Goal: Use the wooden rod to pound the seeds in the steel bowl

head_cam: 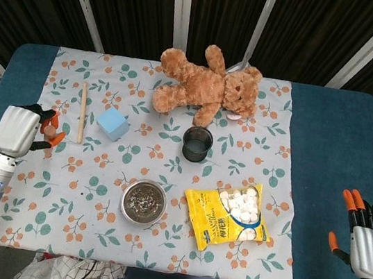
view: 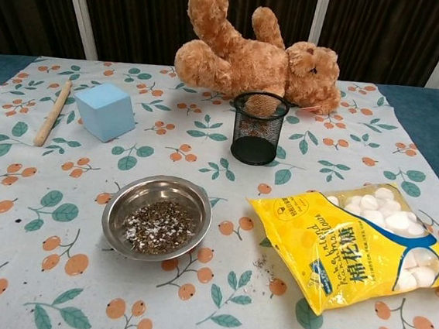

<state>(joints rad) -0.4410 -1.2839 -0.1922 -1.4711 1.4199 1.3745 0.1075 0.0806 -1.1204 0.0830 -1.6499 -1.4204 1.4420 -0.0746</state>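
The steel bowl [head_cam: 143, 202] [view: 126, 202] with dark crushed seeds [view: 157, 227] stands on the floral cloth, front centre. My left hand [head_cam: 18, 130] is far to the left of it, over the cloth's left edge. Its fingers are curled around the thick wooden rod [head_cam: 48, 131], of which only the brown top end shows from above. In the chest view that hand is out of frame. My right hand [head_cam: 366, 242] hovers over the table's front right corner, fingers spread and holding nothing.
A thin wooden stick [head_cam: 82, 111] [view: 52, 122] and a blue cube [head_cam: 112, 123] [view: 106, 111] lie at the left. Behind the bowl stands a black mesh cup [head_cam: 197, 144] [view: 257, 128], with a teddy bear [head_cam: 207, 86] [view: 253, 55] beyond. A yellow snack bag [head_cam: 233, 215] [view: 359, 252] lies right of the bowl.
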